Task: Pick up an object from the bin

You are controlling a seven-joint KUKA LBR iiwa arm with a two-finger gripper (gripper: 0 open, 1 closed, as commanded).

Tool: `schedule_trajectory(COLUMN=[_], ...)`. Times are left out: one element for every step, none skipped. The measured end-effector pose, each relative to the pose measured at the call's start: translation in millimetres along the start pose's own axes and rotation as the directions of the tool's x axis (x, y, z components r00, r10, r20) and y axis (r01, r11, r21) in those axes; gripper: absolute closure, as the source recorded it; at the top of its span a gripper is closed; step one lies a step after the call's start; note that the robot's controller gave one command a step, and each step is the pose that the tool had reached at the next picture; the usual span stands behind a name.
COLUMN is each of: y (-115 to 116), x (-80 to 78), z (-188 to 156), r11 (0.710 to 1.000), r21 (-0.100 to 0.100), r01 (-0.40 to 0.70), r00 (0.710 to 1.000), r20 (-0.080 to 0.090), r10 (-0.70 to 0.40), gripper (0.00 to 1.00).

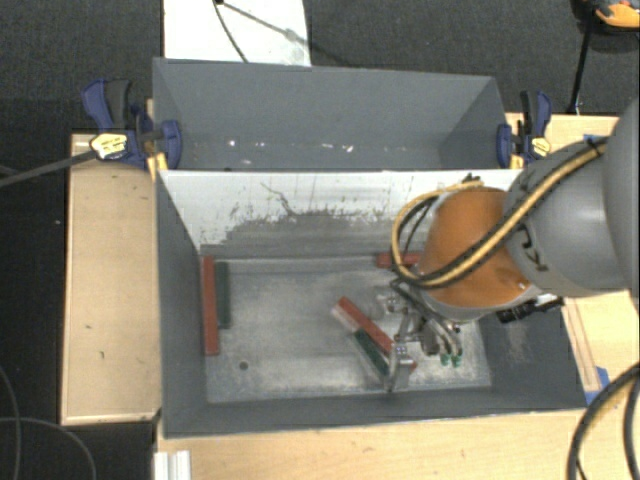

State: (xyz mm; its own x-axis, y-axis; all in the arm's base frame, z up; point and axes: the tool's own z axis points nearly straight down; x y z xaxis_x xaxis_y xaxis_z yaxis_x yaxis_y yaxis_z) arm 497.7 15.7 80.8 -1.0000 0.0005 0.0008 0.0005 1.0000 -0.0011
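Right, down at the front of the bin (300,393) the gripper (402,363) is low over the floor, right of centre. Whether it is spread or closed, I cannot tell. Just to its left lies a dark green stick (370,350), slanting, its near end reaching the gripper's tip. A red stick (354,317) lies alongside it, a little further back, running toward the arm. Small green bits (452,359) show just right of the gripper. Well apart, by the left wall, a long red bar (210,308) and a dark green bar (225,294) lie side by side. Further back, a red piece (385,260) peeks out beside the arm's orange cover (470,253).
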Motion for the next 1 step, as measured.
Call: schedule_trajectory(y=[-6.3], x=[21.0], z=[6.1], r11=[0.915], r21=[-0.002], r01=[0.403], r00=[0.915], r20=[-0.003], r10=[-0.403], gripper=[1.0])
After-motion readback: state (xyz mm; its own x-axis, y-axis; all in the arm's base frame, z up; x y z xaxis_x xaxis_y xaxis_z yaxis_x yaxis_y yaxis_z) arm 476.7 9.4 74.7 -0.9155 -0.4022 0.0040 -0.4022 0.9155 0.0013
